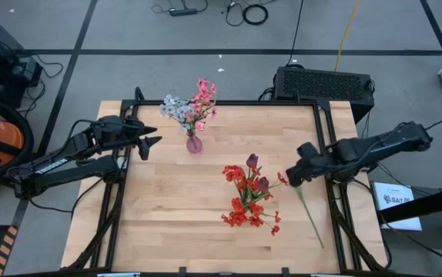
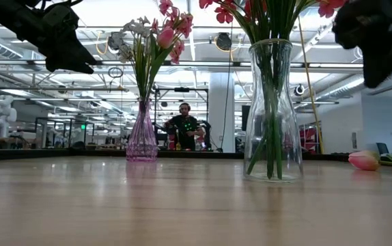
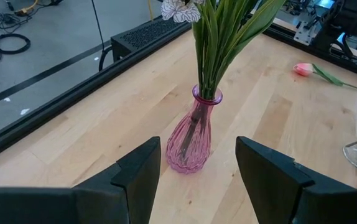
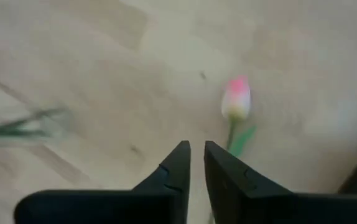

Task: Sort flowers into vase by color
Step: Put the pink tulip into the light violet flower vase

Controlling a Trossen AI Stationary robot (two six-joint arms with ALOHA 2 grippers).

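Note:
A pink glass vase (image 1: 194, 143) (image 3: 191, 140) stands near the table's far edge and holds pink sprays and a pale blue-white sprig (image 1: 176, 108). A clear glass vase (image 2: 272, 116) mid-table holds red clusters and dark maroon tulips (image 1: 250, 192). A pink bud (image 1: 282, 178) (image 4: 236, 98) lies on the table on its long stalk (image 1: 312, 219), to the right of the clear vase. My left gripper (image 1: 150, 140) (image 3: 197, 180) hovers open, left of the pink vase. My right gripper (image 1: 292, 175) (image 4: 197, 163) is shut, raised above the bud and its stalk.
Bare wood lies along the near edge and the left half of the table (image 1: 167, 223). A black box (image 1: 325, 83) sits just beyond the far edge. In the low view a person (image 2: 184, 126) stands in the room far behind the table.

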